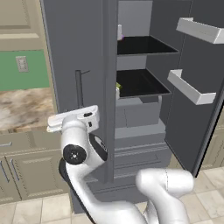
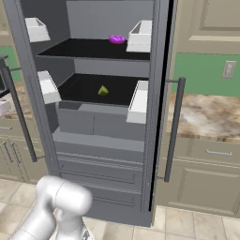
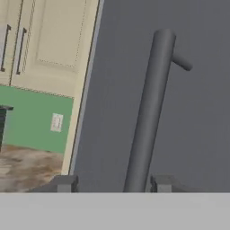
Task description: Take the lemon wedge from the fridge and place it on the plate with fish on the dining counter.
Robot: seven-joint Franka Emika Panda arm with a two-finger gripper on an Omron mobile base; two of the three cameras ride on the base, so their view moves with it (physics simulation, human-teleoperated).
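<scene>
1. Lemon wedge: it lies on the lower black shelf inside the fridge, near the middle of that shelf, small and yellow-green, clear of the walls. In the left base view it shows as a yellow-green sliver just behind the door edge.
2. Gripper: in the hand view its two dark finger tips stand on either side of the middle part of the left door handle, with a visible gap between each tip and the bar. The jaws are parted and hold nothing.
3. In the left base view the gripper sits partway down that same vertical handle, on the outer face of the left fridge door. That door stands swung open, its outer face to the camera.
4. Arm: the white links rise from the lower right of the left base view and bend up to the hand in front of the door.
5. Fridge interior: a purple lumpy item rests on the upper shelf, well apart from the wedge and one level above it. White door bins hang on both open doors. Grey drawers sit below the shelves.
6. Surroundings: beige cabinets, a marbled wall counter and a green backsplash flank the fridge; the floor is pale tile.
</scene>
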